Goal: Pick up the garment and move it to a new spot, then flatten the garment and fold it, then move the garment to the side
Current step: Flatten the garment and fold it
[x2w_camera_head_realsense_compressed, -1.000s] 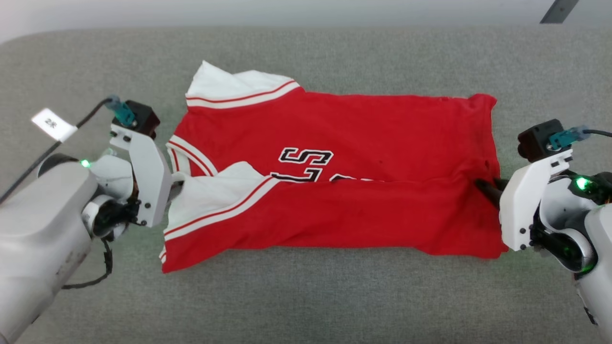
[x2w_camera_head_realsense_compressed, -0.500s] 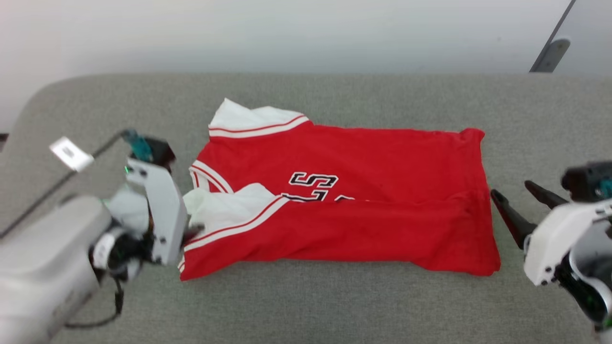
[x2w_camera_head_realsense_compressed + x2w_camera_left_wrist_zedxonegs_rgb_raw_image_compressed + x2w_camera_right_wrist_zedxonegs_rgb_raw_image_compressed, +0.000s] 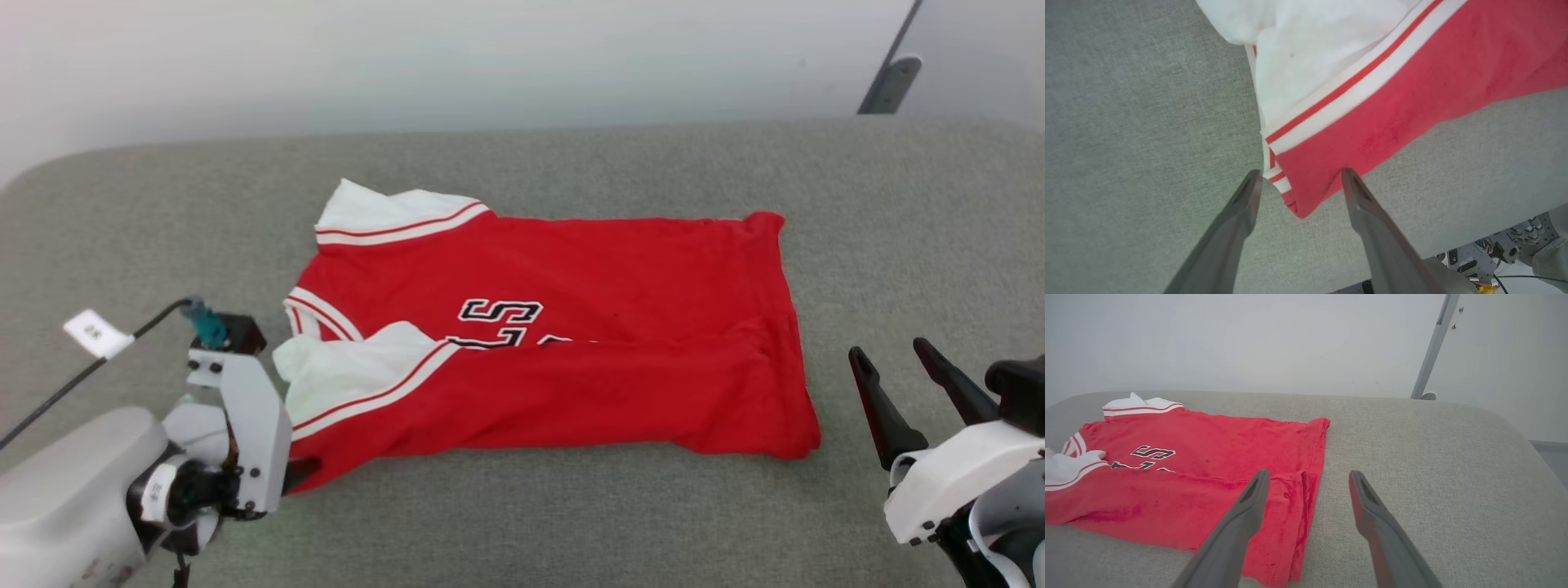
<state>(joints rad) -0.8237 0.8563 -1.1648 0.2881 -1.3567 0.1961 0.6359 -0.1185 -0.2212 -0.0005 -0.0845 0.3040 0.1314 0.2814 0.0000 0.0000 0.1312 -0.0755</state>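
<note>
So the setup is a grey fabric-covered surface (image 3: 571,523) with a plain white wall (image 3: 408,57) behind it and a slanted metal pole (image 3: 890,77) at the far right. The garment (image 3: 555,343) lies around the middle of the surface, a bit to the left. It's a red jersey with its white sleeves and striped trim at the left end and its hem at the right. Its near half is folded up over the far half, so the fold hides the bottom of the black lettering. The left gripper (image 3: 1300,173) sits at the near-left corner of the shirt with its fingers (image 3: 1241,204) spread apart. That corner pokes in between them but nothing is pinched, and I honestly can't tell if a tip touches the cloth. The right gripper (image 3: 888,349) is off to the right of the hem over bare surface, with its fingers wide apart and holding nothing.
</note>
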